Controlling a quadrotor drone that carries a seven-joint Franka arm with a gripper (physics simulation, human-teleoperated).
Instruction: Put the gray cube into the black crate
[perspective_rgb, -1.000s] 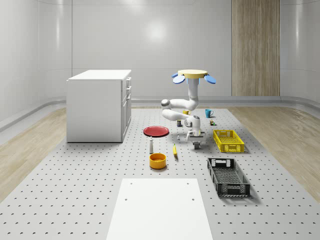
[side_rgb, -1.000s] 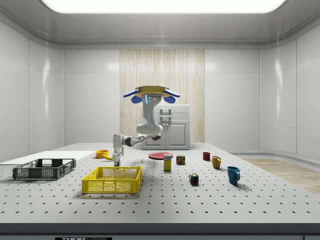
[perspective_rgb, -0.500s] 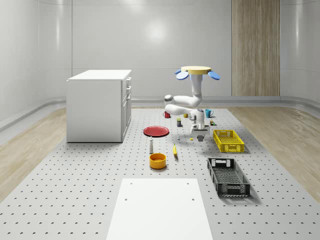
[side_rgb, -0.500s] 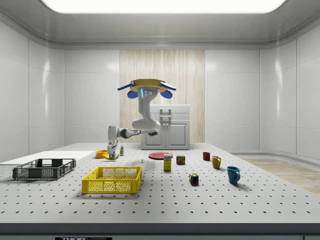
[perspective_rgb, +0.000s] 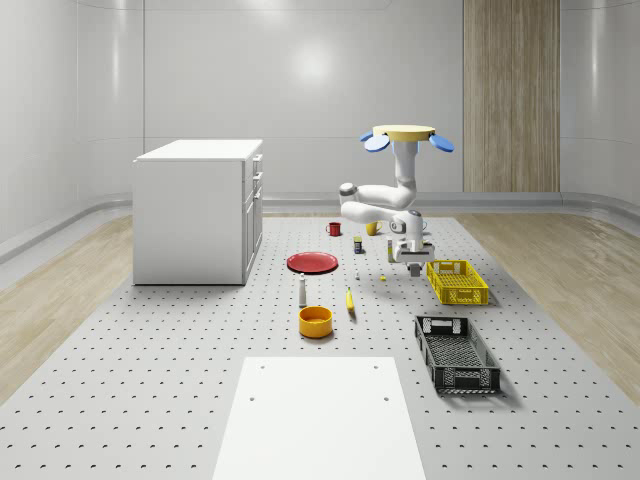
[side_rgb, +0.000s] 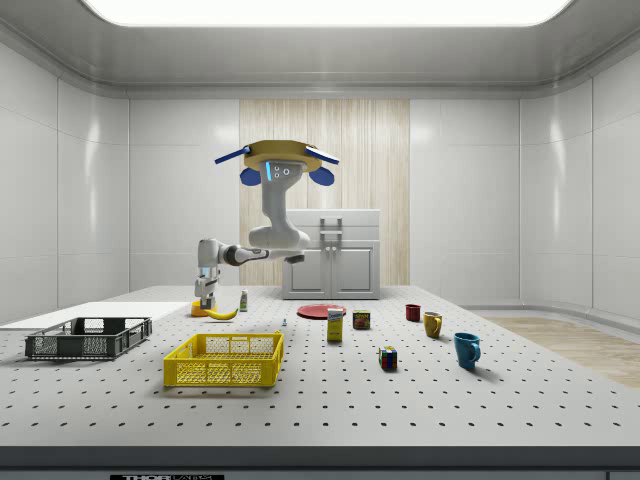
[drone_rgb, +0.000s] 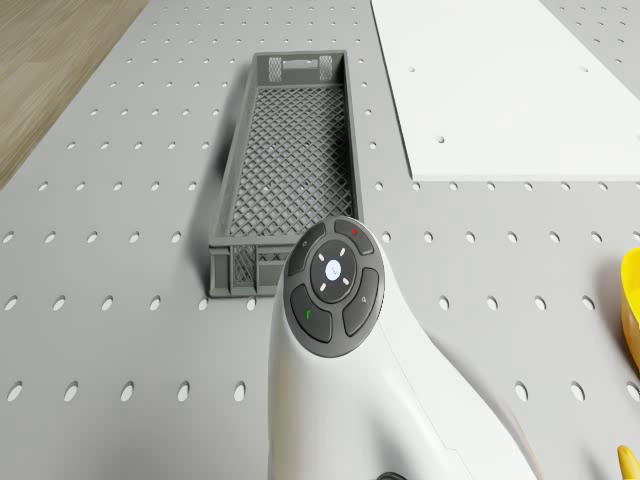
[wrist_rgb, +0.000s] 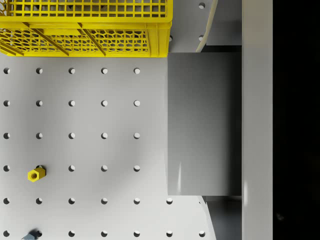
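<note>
The black crate (perspective_rgb: 457, 353) lies at the worktop's (perspective_rgb: 150, 380) near end in the whole-scene view. Beyond it, the pincer (perspective_rgb: 412, 263) hangs clamped on the gray cube (wrist_rgb: 202, 124), beside the yellow crate (perspective_rgb: 457, 281). The drone (perspective_rgb: 405, 137) hovers higher, farther back.

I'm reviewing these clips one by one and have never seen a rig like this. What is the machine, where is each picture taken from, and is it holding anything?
It is a simulated flying drone with a robot arm hanging beneath, hovering above a perforated table. Two cameras watch from outside, one from above and one from the side. One sits on the drone, one on the wrist. The gripper holds the gray cube in the air beside the yellow crate. The black crate, its target, lies nearer the whole-scene camera. A red plate and an orange bowl also lie about.
</note>
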